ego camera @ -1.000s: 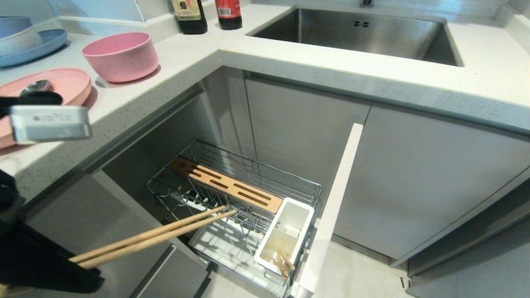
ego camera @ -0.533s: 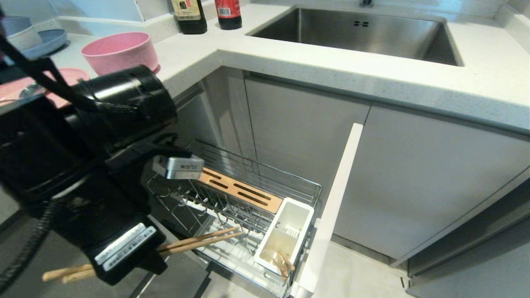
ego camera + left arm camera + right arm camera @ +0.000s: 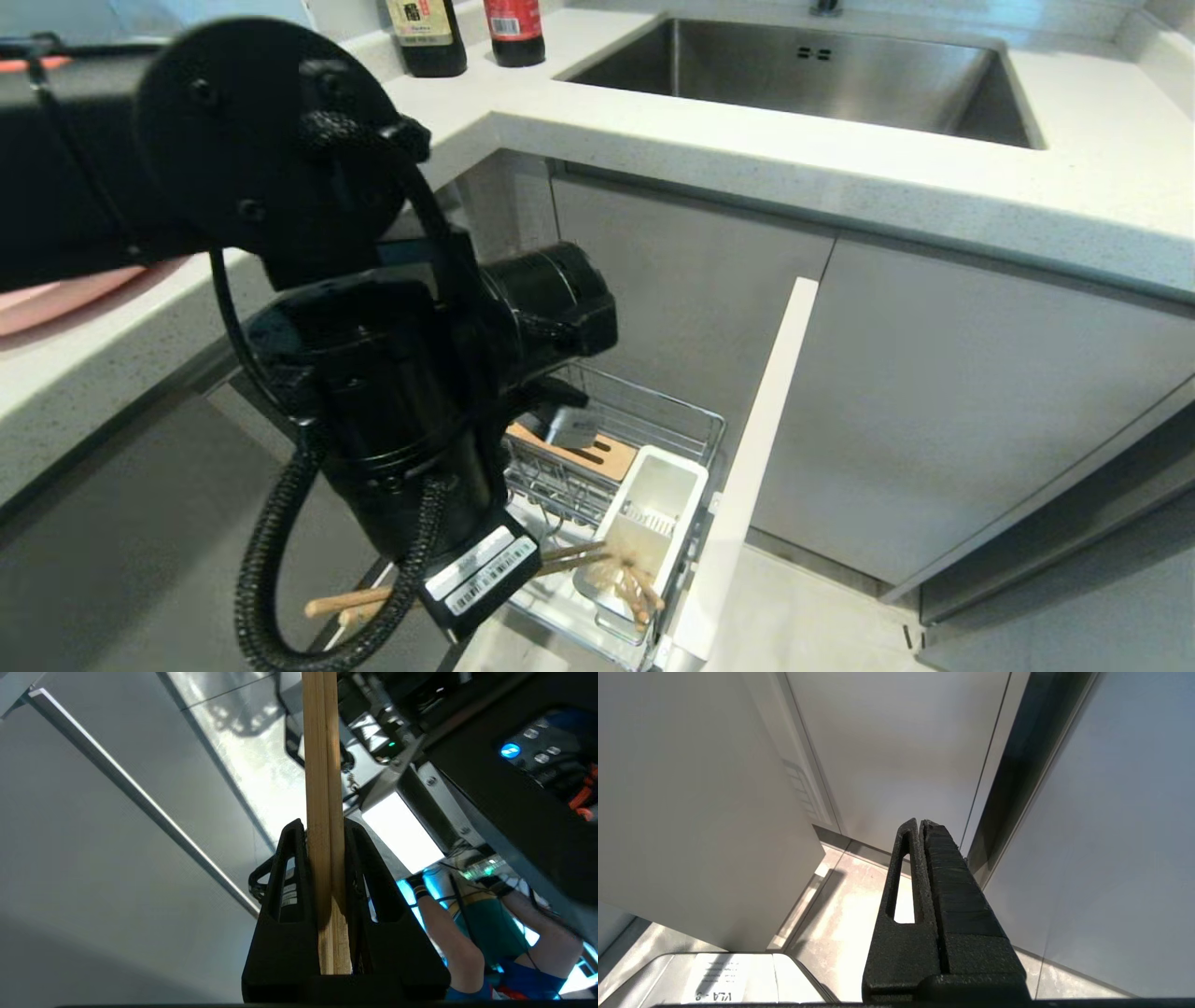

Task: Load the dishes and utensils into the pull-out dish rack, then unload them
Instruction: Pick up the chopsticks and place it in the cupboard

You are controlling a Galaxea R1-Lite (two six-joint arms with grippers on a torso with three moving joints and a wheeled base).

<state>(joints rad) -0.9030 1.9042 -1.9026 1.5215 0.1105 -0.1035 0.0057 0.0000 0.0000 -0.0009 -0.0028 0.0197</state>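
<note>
While the left gripper [image 3: 327,835] kept its jaws pinching the light wooden chopsticks [image 3: 569,557], their tips neared the white utensil cup [image 3: 644,523] at five o'clock in the chrome wire pull-out rack [image 3: 653,415]; tipping them upright before letting go seemed wise. The right gripper [image 3: 920,823] hung parked, jaws pressed together.

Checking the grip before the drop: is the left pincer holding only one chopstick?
No: in the left wrist view the left pincer is shut on two chopsticks pressed side by side.

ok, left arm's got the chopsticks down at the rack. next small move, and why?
Probably ease the tips on over the white utensil cup and tilt them down into it. The left gripper is shut on the chopsticks, which lie nearly level with their tips at the cup's near end, not yet inside it.
</note>
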